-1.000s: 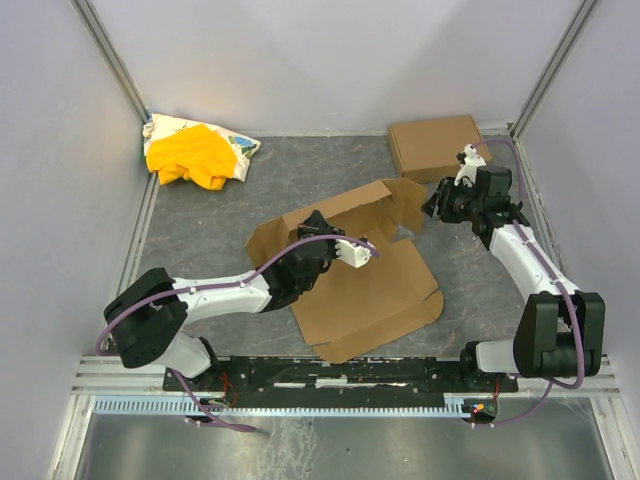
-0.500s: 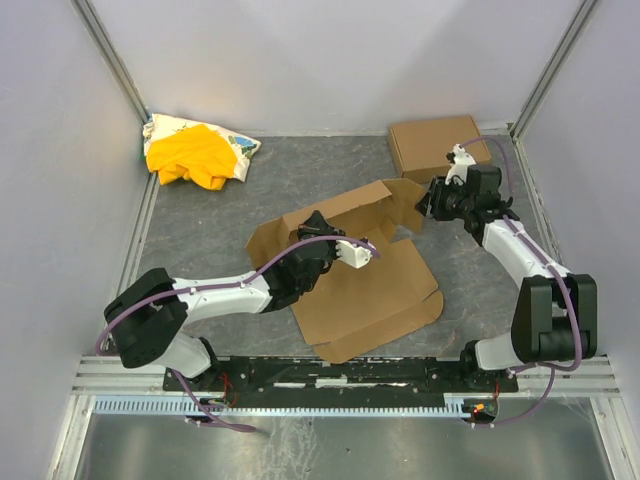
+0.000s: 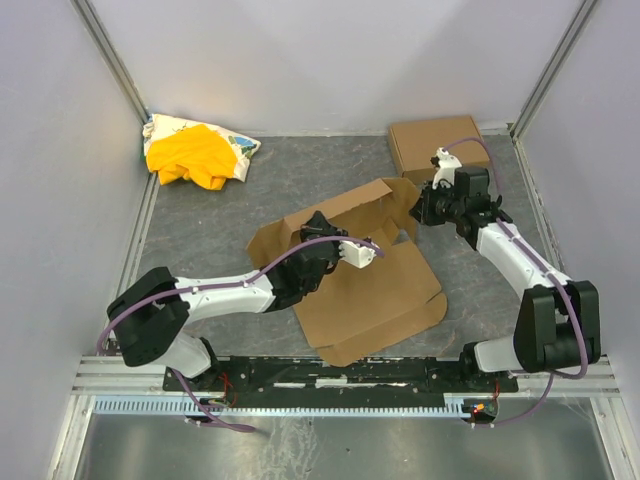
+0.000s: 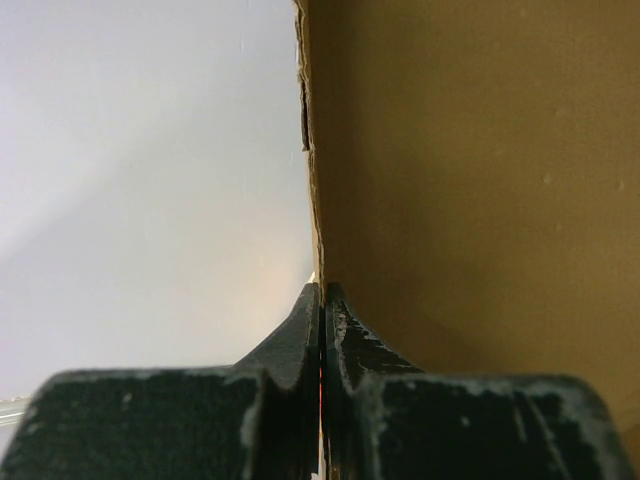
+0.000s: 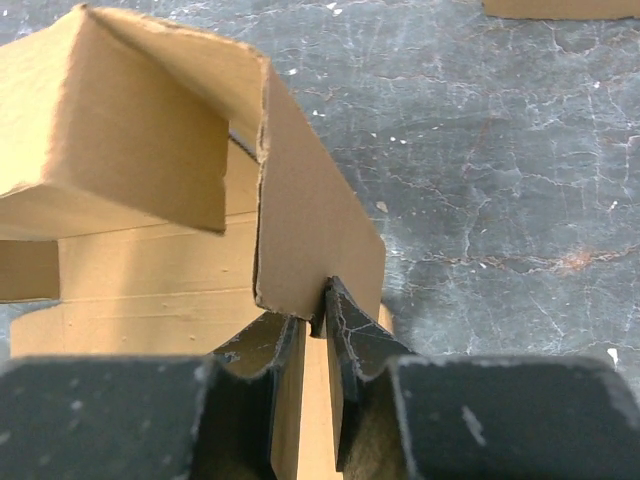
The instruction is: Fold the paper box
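The paper box [image 3: 375, 290] is a brown die-cut sheet lying at the table's middle, with its far panels and flaps raised. My left gripper [image 3: 368, 250] reaches over the sheet from the left. In the left wrist view it [image 4: 320, 292] is shut on the edge of an upright cardboard panel [image 4: 460, 160]. My right gripper [image 3: 422, 212] is at the sheet's raised right flap [image 3: 405, 200]. In the right wrist view its fingers [image 5: 318, 312] stand narrowly apart and closed on the lower edge of that flap [image 5: 310, 230]. A folded side panel [image 5: 130, 120] lies to the left.
A ready-made brown box [image 3: 435, 145] stands at the back right, just behind the right arm, and its edge shows in the right wrist view [image 5: 560, 8]. A yellow-and-white cloth heap [image 3: 195, 150] lies at the back left. White walls close in three sides.
My right gripper has moved left, onto the right flap. The sheet's near right corner has shifted slightly right. The left arm has barely moved.
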`<state>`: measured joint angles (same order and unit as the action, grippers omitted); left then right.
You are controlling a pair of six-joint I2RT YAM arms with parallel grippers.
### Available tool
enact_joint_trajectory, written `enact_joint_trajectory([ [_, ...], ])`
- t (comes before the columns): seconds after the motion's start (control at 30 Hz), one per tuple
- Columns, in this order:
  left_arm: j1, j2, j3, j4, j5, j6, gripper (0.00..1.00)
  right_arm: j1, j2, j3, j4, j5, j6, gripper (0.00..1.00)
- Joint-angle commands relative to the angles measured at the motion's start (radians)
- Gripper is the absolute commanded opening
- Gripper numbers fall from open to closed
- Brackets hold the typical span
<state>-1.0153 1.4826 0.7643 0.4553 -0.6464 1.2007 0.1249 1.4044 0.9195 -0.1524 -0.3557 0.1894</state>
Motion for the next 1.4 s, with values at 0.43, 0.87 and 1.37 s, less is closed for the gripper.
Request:
enact_joint_trajectory([
  [0.43, -0.062, 0.013, 0.027, -0.05, -0.055, -0.056, 0.03, 0.114, -0.212, -0.167, -0.004, -0.021, -0.004, 0.22],
  [0.87, -0.131, 0.003, 0.006, -0.049, -0.109, -0.056, 0.03, 0.159, -0.252, -0.249, 0.025, -0.095, -0.04, 0.42],
  [1.37, -0.147, 0.011, -0.008, -0.049, -0.13, -0.047, 0.03, 0.159, -0.506, -0.284, 0.033, 0.048, -0.018, 0.6],
])
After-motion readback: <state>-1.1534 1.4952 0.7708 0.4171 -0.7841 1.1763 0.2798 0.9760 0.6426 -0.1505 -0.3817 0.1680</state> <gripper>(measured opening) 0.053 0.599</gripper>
